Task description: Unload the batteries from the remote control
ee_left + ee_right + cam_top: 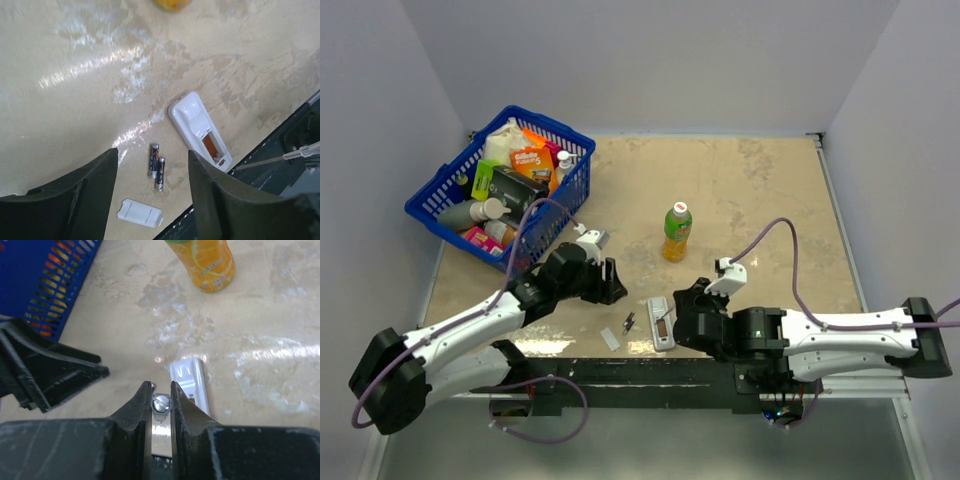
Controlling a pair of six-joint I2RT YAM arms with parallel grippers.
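**Figure: unloading judged all but complete.**

- **Near edge of the table.** The small white battery cover lies flat and loose.
- **Just beyond the cover.** The batteries lie side by side on the table, both outside the remote control. The remote rests just to their right, and its open compartment faces up, showing only an orange-brown floor (no cell is visible inside).
- **Left gripper.** It hangs above the batteries with its jaws spread wide and holds nothing.
- **Right gripper.** It sits at the remote's near end with its jaws drawn to a narrow slit and a small screwdriver between them. The gripper itself does not touch the remote.
- **Farther back.** An orange drink bottle stands upright, well apart from the rest. The blue basket of groceries sits at the far left.

**Doing the step well.** What remains is probably a clean withdrawal.
- Each arm is best raised straight up before it swings away, since round cells roll at the slightest nudge.
- The left gripper's wide fingers are well above the pair, so only a low sideways sweep risks scattering them toward the near edge.
- The right gripper should move the screwdriver clear of the remote without dragging it into the batteries.
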